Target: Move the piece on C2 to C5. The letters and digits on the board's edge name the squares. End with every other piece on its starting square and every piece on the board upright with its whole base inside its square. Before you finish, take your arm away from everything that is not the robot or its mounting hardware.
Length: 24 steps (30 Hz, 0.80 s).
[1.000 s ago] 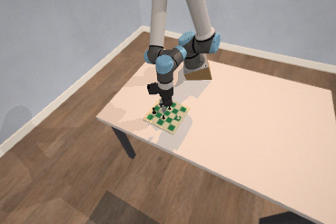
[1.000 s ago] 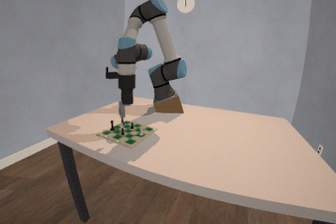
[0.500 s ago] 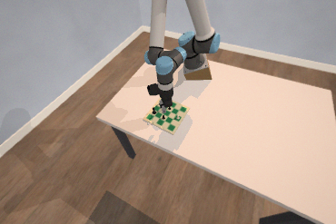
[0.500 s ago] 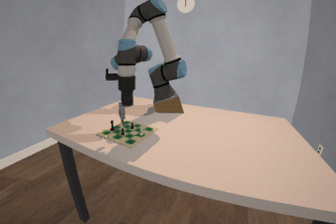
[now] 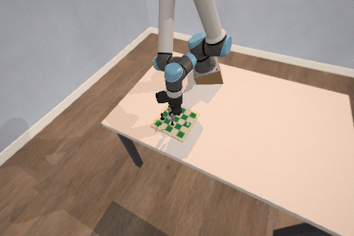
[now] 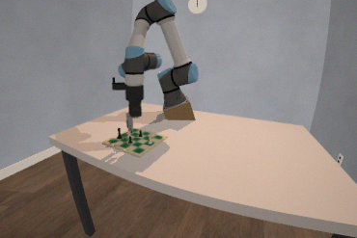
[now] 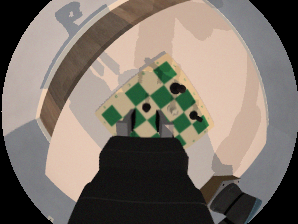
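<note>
A small green-and-cream chessboard (image 5: 176, 124) lies near the table's left front corner; it also shows in the exterior view (image 6: 135, 143) and in the wrist view (image 7: 154, 102). Three black pieces stand on it (image 6: 119, 134) (image 6: 131, 140) (image 6: 140, 134). My gripper (image 6: 129, 124) points straight down over the board, fingers partly apart and empty. In the wrist view one black piece (image 7: 147, 106) shows between my fingertips, below them; two other black pieces (image 7: 176, 87) (image 7: 194, 116) stand further off. The square labels are too small to read.
The board sits close to the table's left edge (image 5: 125, 109). The arm's base (image 5: 209, 73) stands on a wooden block behind the board. A wood floor lies below the table.
</note>
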{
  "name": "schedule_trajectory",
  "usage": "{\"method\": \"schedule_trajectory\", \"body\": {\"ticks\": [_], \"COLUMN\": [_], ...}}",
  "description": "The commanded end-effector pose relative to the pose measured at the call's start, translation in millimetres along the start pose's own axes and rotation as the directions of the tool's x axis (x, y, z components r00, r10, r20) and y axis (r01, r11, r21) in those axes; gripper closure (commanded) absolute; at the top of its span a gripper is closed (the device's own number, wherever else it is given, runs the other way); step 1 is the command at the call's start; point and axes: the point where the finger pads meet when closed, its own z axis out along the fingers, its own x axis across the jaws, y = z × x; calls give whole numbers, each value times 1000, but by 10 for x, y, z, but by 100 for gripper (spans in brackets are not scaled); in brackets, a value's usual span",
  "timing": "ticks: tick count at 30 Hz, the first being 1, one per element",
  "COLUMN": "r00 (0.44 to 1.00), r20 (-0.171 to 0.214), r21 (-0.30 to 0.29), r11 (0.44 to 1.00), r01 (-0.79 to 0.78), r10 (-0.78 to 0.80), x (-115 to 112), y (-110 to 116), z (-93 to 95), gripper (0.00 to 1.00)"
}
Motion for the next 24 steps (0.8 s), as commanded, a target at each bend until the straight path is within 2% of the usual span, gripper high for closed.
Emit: {"method": "schedule_trajectory", "body": {"ticks": [1,24], "r00": [1000,1000], "r20": [1,1], "r21": [1,1], "r11": [1000,1000], "r01": [0,0], "r10": [0,0], "x": [-1,3], "y": [-6,-11], "z": [83,269], "gripper": [32,32]}}
